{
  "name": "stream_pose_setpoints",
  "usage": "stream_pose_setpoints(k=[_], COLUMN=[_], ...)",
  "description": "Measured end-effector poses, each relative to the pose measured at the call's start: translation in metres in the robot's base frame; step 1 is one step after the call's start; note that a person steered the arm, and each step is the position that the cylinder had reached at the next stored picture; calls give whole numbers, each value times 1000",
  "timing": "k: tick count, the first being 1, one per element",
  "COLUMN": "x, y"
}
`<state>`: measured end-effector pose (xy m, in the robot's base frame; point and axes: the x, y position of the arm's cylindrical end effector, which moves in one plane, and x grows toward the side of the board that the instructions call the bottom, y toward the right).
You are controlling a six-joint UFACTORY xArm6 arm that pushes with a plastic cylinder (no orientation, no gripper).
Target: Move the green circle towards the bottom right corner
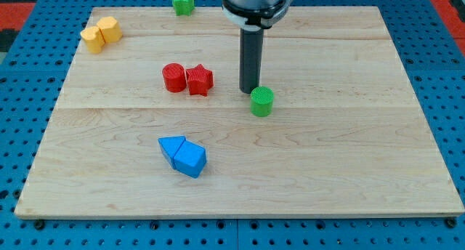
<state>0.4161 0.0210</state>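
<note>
The green circle is a short green cylinder standing near the middle of the wooden board. My tip rests on the board just above and to the left of it, close to or touching its upper left side. The dark rod rises from there to the view's top.
A red circle and a red star touch each other left of the tip. Two blue blocks lie together at lower left. Two yellow blocks sit at the top left. A green star sits at the top edge.
</note>
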Motion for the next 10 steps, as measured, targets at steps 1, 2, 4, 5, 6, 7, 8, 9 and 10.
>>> stream_pose_setpoints(k=[1, 2, 4, 5, 6, 7, 8, 9, 10], x=[41, 100, 117, 114, 114, 127, 131, 75, 28], y=[23, 97, 132, 155, 180, 186, 214, 249, 256])
